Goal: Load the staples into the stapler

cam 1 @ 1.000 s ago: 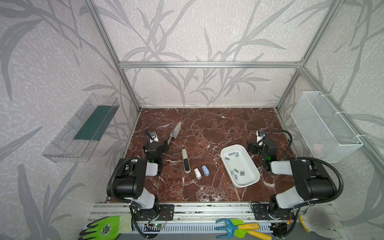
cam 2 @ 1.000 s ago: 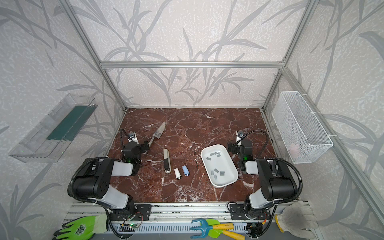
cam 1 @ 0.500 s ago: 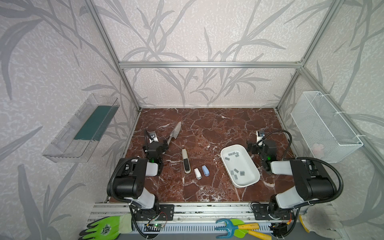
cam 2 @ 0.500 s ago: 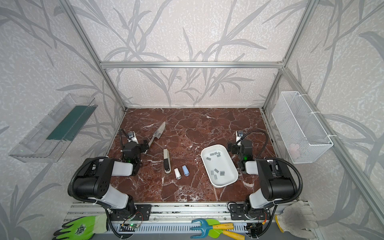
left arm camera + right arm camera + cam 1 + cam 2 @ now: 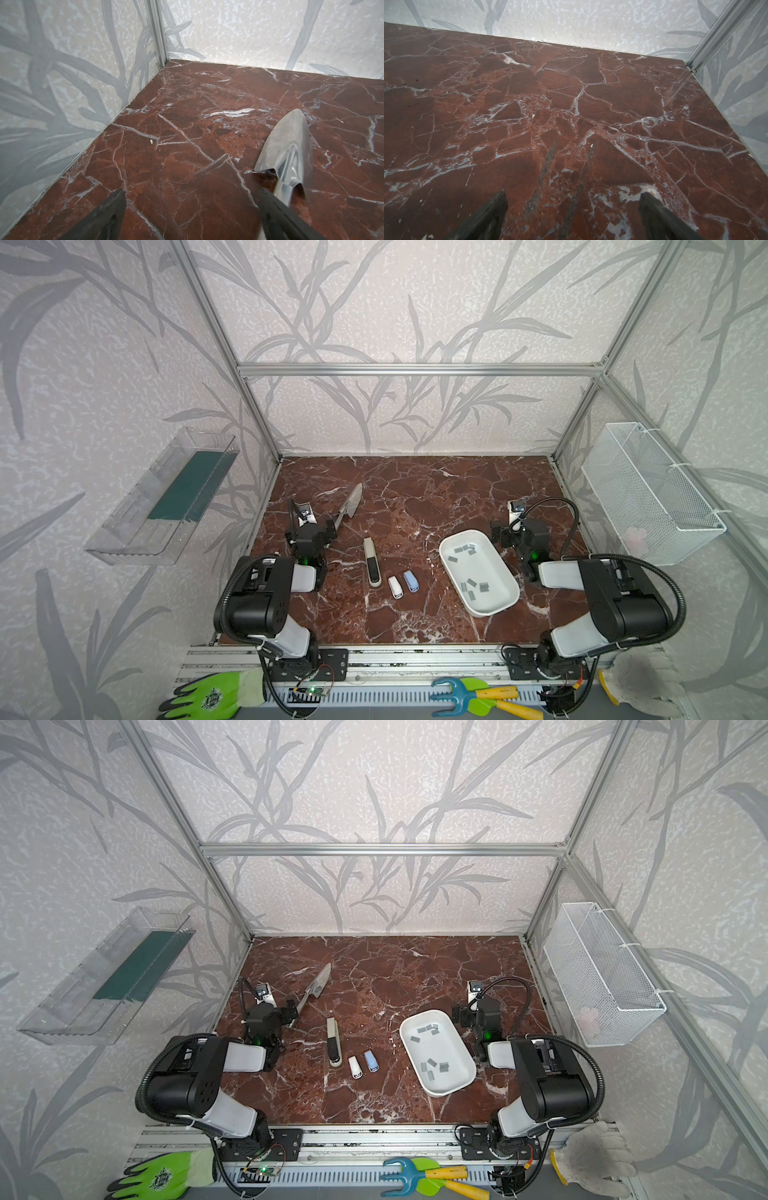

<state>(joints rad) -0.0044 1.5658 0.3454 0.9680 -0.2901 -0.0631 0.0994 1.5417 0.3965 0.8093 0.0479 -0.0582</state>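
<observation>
Nearest the base, well behind both sets of jaws, a green glove [image 5: 208, 697] and some garden tools [image 5: 473, 695] lie by the front rail. On the marble table [image 5: 415, 489], between the two grippers and nearer the base than either, lie a long black-and-white stapler [image 5: 372, 566], a small white stapler [image 5: 395, 587] and a small blue stapler [image 5: 411, 581], side by side.

The staples [image 5: 464, 548] lie loose in a white dish [image 5: 478, 568] just inward of the right gripper [image 5: 517, 531] — one cluster at the dish's far end, another at its near end. None is in a stapler.

The right gripper's jaws stand wide, with only bare table between and ahead of them. The left gripper [image 5: 311, 527] is also spread wide and holds nothing. A steel trowel [image 5: 288, 149] lies ahead of its right finger [image 5: 276, 214], blade pointing away — whether that finger touches the handle I cannot tell.

Beyond the jaws the table runs bare to the back wall. A clear bin [image 5: 166, 506] hangs on the left wall and a wire basket [image 5: 648, 497] on the right.
</observation>
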